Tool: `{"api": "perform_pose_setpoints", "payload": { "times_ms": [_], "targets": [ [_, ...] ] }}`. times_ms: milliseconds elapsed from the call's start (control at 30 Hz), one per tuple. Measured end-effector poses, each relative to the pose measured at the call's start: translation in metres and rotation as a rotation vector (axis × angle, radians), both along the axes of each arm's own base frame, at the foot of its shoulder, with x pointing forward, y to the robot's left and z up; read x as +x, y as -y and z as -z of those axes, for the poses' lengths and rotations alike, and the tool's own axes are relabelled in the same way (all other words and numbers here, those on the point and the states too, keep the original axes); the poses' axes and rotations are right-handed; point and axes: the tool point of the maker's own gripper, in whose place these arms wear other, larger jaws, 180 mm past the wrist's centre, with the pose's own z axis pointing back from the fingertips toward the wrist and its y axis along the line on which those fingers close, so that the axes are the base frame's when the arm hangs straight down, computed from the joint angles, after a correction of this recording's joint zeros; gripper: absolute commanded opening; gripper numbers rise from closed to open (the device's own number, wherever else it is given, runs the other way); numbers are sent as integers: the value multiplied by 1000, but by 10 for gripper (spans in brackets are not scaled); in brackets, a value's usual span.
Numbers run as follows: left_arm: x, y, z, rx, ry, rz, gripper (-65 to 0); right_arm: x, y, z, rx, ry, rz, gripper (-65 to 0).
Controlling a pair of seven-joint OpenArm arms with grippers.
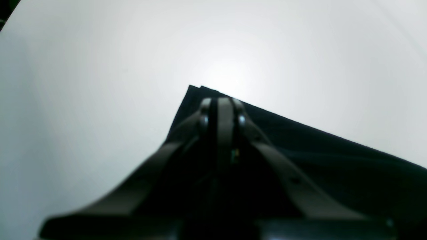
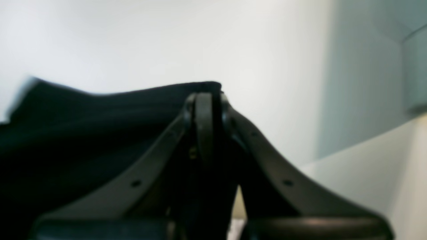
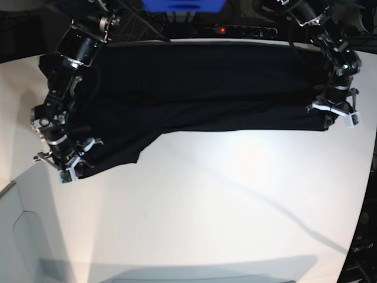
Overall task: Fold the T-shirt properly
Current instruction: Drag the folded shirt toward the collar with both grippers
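T-shirt stretched between left hand and right hand

From my seat, the backdrop is basically one big white table, matte, taking up most of the base view. There's a soft bright patch of overhead light near its middle, and a long thin shadow runs diagonally across it toward the lower right. Lower left I can see a pale grey panel with a rounded edge. Along the far edge sits something blue and a dark strip with a small red light.
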Motion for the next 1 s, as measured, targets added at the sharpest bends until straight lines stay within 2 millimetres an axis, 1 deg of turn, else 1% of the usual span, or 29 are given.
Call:
{"api": "perform_pose_setpoints", "payload": {
  "times_ms": [33, 100, 200, 267, 333, 367, 400, 533, 667, 733, 867, 1000],
  "targets": [
    [0, 0, -1, 2, 2, 1, -650, -4, -1, -9, -11, 26, 0, -650],
    [1, 0, -4, 10, 8, 4, -650, -15, 1, -20, -48, 42, 15, -650],
    [3, 0, -7, 10, 19, 4, -650, -23, -3, -40, -64, 93, 26, -650],
    [3, 1, -9, 15, 17, 8, -650, -26, -6, -59, -79, 145, 29, -650],
    [6, 0, -17, 30, 35, 12, -650, -33, -7, -77, -103, 194, 31, -650],
    [7, 0, -21, 38, 48, 14, -650, -39, -9, -81, -110, 203, 32, -650],
    [8, 0, -23, 42, 52, 15, -650, -45, -10, -81, -115, 200, 34, -650],
    [8, 1, -26, 46, 58, 18, -650, -68, -12, -57, -112, 123, 29, -650],
    [3, 3, -26, 54, 51, 23, -650, -101, -9, -26, -124, 7, 23, -650],
    [-2, 3, -25, 59, 39, 26, -650, -116, -2, -16, -122, -26, 45, -650],
    [-4, 3, -27, 69, 39, 30, -650, -143, 24, -5, -147, -87, 119, -650],
    [-6, 5, -25, 67, 32, 35, -650, -174, 41, 7, -148, -153, 190, -650]
  ]
}}
